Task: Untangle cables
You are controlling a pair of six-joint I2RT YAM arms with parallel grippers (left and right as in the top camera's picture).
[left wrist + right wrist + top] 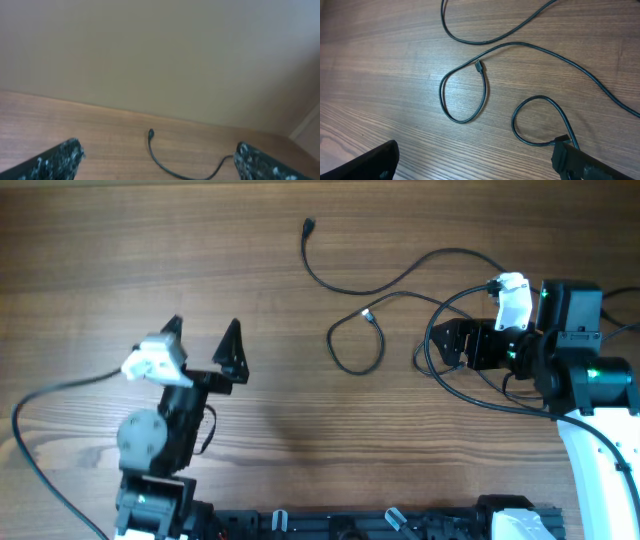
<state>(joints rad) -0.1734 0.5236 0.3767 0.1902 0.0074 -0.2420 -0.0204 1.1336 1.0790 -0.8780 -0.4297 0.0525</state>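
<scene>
Thin black cables lie loosely on the wooden table at the centre right. One cable (340,285) runs from a plug (309,224) at the far middle in a curve toward the right arm; the left wrist view shows its plug end (150,133). A second cable forms a loop (355,350) (465,95) with a small plug (479,65). A third makes a smaller loop (540,120) whose plug (561,138) lies on the table, well below the right gripper's fingers. My right gripper (435,347) (476,150) is open over these loops, holding nothing. My left gripper (203,330) (157,146) is open at the left, away from the cables.
Thicker black robot wiring (40,395) trails from the left arm across the table's left side. The right arm's body (585,380) fills the right edge. A pale wall (160,55) rises behind the table's far edge.
</scene>
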